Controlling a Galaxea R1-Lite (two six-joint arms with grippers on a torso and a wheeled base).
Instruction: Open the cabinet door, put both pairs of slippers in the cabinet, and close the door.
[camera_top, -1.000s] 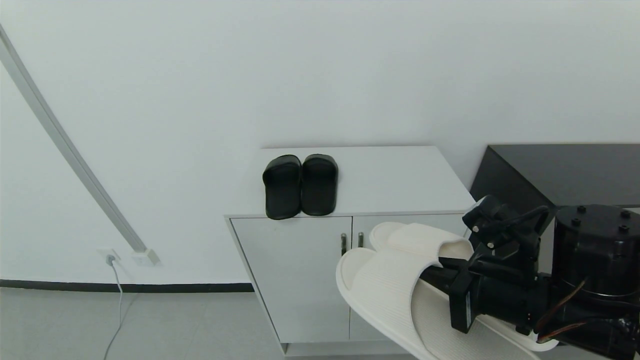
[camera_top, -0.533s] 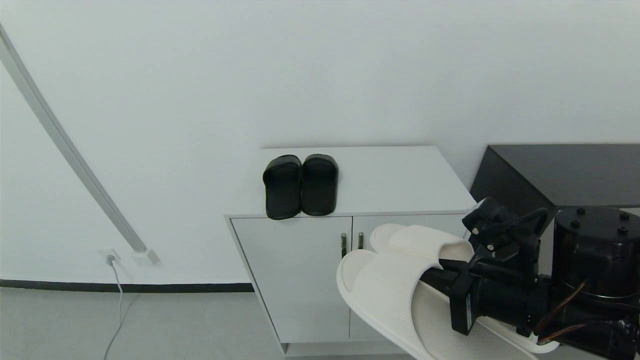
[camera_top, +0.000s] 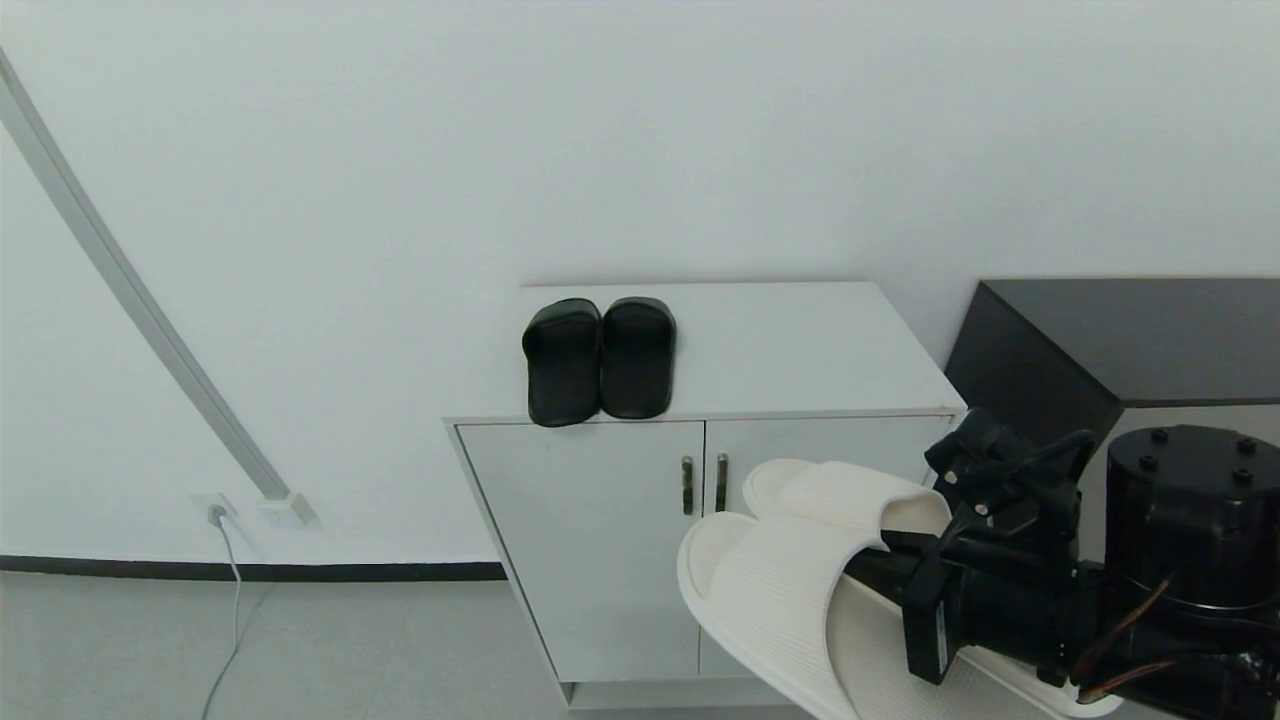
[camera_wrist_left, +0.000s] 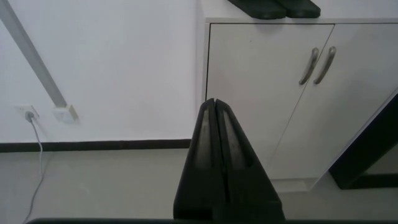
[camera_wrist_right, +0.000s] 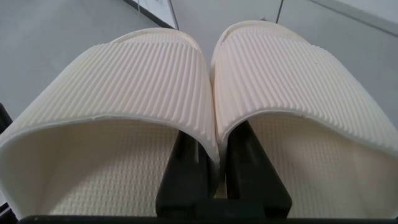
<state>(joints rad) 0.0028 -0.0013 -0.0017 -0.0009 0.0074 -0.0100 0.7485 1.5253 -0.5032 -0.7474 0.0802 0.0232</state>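
A white two-door cabinet stands against the wall, both doors closed, with two metal handles at the middle. A pair of black slippers lies side by side on its top, near the front edge. In front of the right door my right gripper is shut on a pair of white slippers; its fingers pinch the adjoining straps of both. My left gripper is shut on nothing, facing the left door from a distance, with the handles and black slippers beyond.
A black tabletop stands right of the cabinet. On the left wall are a slanted grey conduit and a socket with a cable running down to the grey floor.
The head view has shifted a little: the cabinet sits slightly higher in the picture, and the right arm with the white slippers slightly lower. The grip is unchanged.
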